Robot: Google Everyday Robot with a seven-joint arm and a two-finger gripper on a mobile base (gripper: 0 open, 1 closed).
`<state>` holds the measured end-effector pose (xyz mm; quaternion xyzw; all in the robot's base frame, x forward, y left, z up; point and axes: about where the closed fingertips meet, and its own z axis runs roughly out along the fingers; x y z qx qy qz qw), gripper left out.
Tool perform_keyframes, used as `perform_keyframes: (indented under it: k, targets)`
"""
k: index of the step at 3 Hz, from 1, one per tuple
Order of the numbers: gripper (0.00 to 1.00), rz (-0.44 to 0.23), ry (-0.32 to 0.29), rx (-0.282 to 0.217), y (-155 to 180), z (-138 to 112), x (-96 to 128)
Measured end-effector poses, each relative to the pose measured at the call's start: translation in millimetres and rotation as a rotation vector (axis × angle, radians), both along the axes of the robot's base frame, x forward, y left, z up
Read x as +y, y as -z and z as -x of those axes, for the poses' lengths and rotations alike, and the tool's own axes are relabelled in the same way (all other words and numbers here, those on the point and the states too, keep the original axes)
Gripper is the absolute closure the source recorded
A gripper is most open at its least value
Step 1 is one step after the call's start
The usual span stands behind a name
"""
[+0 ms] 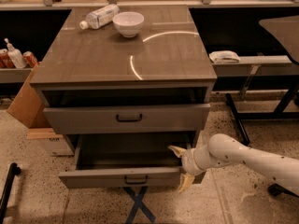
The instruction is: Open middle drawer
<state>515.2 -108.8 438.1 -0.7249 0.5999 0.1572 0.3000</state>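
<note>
Gripper [182, 167], cream-coloured and two-fingered, on the end of a white speckled robot arm [243, 157] that reaches in from the cabinet's right, sits at the right end of the middle drawer's front panel. Its fingers are spread apart: one fingertip [176, 150] points into the drawer's inside and the other hangs in front of the panel, so they straddle it. Whether they press on the panel cannot be made out.

The grey-brown flat-fronted middle drawer with a small black bar handle [126, 177] is pulled well out of the grey-brown cabinet [121, 55], showing its plain grey inside. The taller-fronted grey-brown drawer with the same black handle [126, 119] sits above it in the cabinet, pulled out only slightly, with a dark gap between it and the cabinet's top.

On the cabinet's glossy top, towards the back, stands a round white bowl [128, 23], and just to its left a clear plastic bottle [100, 17] lies on its side.

A brown cardboard box [25, 101] leans beside the cabinet's left side. A crumpled white cloth [224, 56] lies on a grey shelf to the cabinet's right. A blue tape cross [138, 204] marks the speckled floor in front of the cabinet.
</note>
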Motion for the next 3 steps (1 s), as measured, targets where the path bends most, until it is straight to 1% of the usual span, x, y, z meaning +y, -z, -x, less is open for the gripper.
perform_keyframes:
  k: [1, 2, 3]
  targets:
    - [0.00, 0.005, -0.013, 0.011, 2.6, 3.0, 1.3]
    - [0.00, 0.042, -0.055, 0.079, 17.0, 18.5, 6.5]
    - [0.00, 0.060, -0.076, 0.117, 23.3, 28.4, 8.1]
